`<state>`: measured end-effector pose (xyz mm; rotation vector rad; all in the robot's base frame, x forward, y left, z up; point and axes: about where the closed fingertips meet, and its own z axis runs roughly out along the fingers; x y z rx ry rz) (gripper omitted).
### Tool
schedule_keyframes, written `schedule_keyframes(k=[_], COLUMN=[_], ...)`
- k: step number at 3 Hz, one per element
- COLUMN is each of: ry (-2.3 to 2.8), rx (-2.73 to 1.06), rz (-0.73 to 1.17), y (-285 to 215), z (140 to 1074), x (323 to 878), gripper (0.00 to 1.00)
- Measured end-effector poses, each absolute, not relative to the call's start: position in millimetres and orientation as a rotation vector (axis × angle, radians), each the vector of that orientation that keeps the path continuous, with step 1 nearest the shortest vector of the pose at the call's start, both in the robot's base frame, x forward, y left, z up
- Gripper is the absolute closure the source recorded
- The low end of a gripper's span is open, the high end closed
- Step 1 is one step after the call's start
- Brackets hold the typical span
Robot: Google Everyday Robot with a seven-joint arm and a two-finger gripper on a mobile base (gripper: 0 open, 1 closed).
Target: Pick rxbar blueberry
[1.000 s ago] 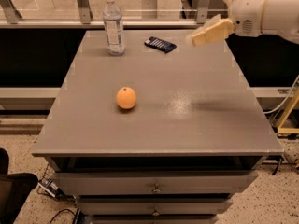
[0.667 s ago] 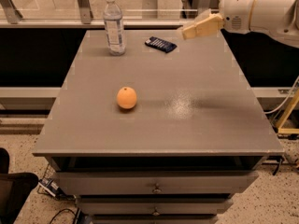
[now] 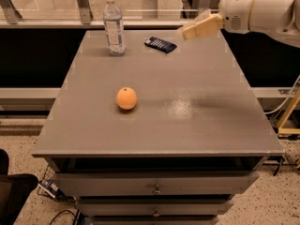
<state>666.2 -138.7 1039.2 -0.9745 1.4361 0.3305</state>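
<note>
Approach stage: gripper [image 3: 201, 26] hovers above the table's [image 3: 187, 125] far right, just right of the blue snack bar [image 3: 161, 44]; it is wide open. Next: drop leftward onto it.

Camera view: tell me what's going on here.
A one-armed robot is after the rxbar, the dark bar lying flat at the far side of the table. Its pincer hovers just right of the bar, not touching it, so nothing is picked up yet. A bottle stands left of the bar, and an orange sits nearer the front; the pincer is near neither.
</note>
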Motion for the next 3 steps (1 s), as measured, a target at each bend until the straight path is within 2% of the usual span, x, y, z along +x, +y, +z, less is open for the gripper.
schedule_keyframes(k=[3], ry=[1.595], rx=[-0.933], rz=[0.369], y=[-120], z=[973], x=[764], gripper=[0.0])
